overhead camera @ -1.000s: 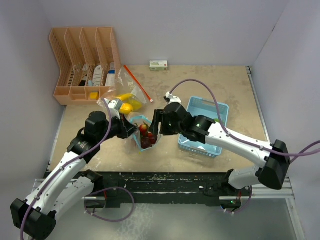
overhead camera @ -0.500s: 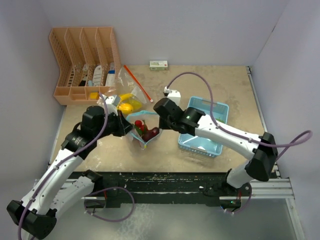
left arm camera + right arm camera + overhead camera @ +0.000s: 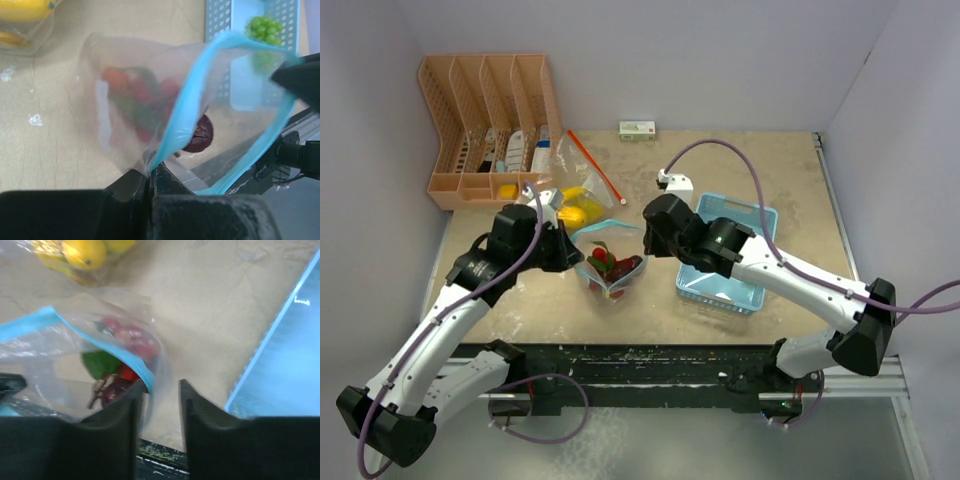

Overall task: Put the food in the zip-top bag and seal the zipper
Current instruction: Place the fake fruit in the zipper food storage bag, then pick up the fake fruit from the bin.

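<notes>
The clear plastic zip-top bag [image 3: 105, 130], rimmed light blue, shows small toy food pieces [image 3: 610, 263] in red, green and dark purple.

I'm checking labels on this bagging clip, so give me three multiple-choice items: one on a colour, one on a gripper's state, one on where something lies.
1. What colour is the zipper strip of the held zip-top bag?
A light blue
B red
C black

2. How is the left gripper?
A open, clear of the bag
B shut on the bag's rim
C out of view

3. Where do the green grapes lie?
A inside the zip-top bag
B between the left gripper's fingers
C in the light-blue basket

Answers:
1 A: the rim shows light blue in both wrist views.
2 B: the left wrist view shows its fingers pinching the strip with no gap.
3 C: the left wrist view shows them on the basket's floor, beyond the bag's rim.
</notes>
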